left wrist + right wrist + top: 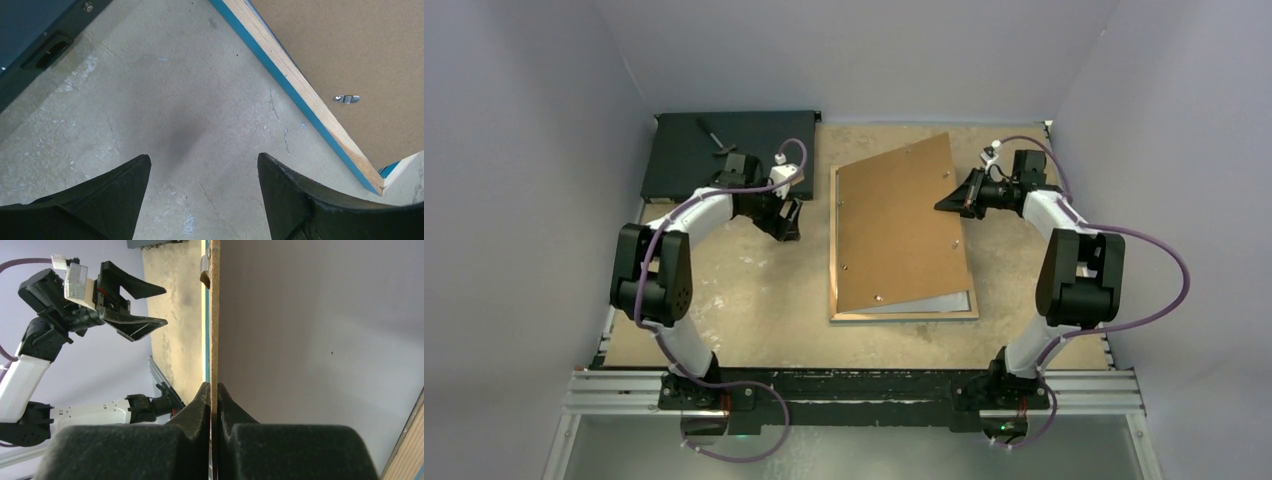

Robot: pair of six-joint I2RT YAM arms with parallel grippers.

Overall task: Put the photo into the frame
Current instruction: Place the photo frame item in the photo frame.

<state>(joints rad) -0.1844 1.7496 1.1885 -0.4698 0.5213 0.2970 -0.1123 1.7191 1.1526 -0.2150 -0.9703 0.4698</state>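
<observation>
The frame (834,262) lies back up in the middle of the table, its bare wood rim showing and its blue edge (295,100) seen in the left wrist view. A brown backing panel (899,225) rests askew over it, raised at its right edge. My right gripper (946,202) is shut on that edge (214,330). A pale sheet, the photo's white back (939,303), shows inside the frame below the panel's lower edge. My left gripper (788,221) hovers open and empty over bare table (202,157), just left of the frame.
A flat black box (694,155) sits at the back left (30,35), close behind the left gripper. A small metal hanger clip (346,98) is fixed on the panel. Grey walls close in the table on three sides.
</observation>
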